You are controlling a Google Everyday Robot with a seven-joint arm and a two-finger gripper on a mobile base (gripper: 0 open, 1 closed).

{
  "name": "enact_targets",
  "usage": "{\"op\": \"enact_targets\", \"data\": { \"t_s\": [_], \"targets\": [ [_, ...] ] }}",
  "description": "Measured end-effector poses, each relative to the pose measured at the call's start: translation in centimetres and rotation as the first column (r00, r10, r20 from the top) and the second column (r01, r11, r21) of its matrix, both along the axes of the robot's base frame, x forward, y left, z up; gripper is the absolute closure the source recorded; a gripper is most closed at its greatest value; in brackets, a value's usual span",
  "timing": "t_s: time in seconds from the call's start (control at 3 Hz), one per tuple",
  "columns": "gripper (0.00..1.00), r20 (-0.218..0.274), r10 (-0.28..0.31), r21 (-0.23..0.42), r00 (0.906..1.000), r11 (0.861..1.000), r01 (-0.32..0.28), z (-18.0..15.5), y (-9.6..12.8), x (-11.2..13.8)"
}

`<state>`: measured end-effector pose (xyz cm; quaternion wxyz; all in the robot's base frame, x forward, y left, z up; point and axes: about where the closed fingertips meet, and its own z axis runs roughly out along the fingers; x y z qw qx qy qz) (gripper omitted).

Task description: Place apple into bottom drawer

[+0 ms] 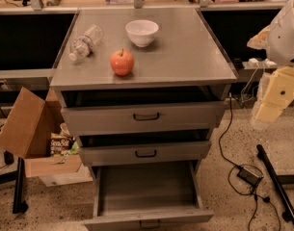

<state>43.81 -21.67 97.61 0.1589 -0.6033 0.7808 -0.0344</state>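
Observation:
The red-orange apple (pixel 122 62) stands on the grey cabinet top (pixel 185 57), near its front edge and left of centre. The bottom drawer (pixel 146 189) is pulled wide open and shows a plain grey inside with nothing in it. My gripper (pixel 263 115) hangs at the right of the cabinet, beyond its right side and higher than the cabinet top. It is well apart from the apple and holds nothing that I can see.
A white bowl (pixel 142 32) and a clear plastic bottle (pixel 85 43) lying on its side share the cabinet top. The two upper drawers (pixel 146 117) stand slightly ajar. A cardboard box (pixel 28 124) sits at the left. Cables and a power brick (pixel 249 175) lie on the floor at the right.

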Motion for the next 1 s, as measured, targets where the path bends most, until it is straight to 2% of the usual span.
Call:
{"op": "enact_targets", "data": {
  "t_s": [0.33,0.67,1.0],
  "targets": [
    [0.0,0.0,0.0,0.0,1.0,1.0,0.0,0.0,0.0,0.0],
    [0.0,0.073,-0.012,0.151,0.9973,0.989,0.001,-0.1,2.9,5.2],
    [0.0,0.168,-0.046,0.334,0.9847,0.942,-0.013,0.2,6.5,11.6]
  ]
}}
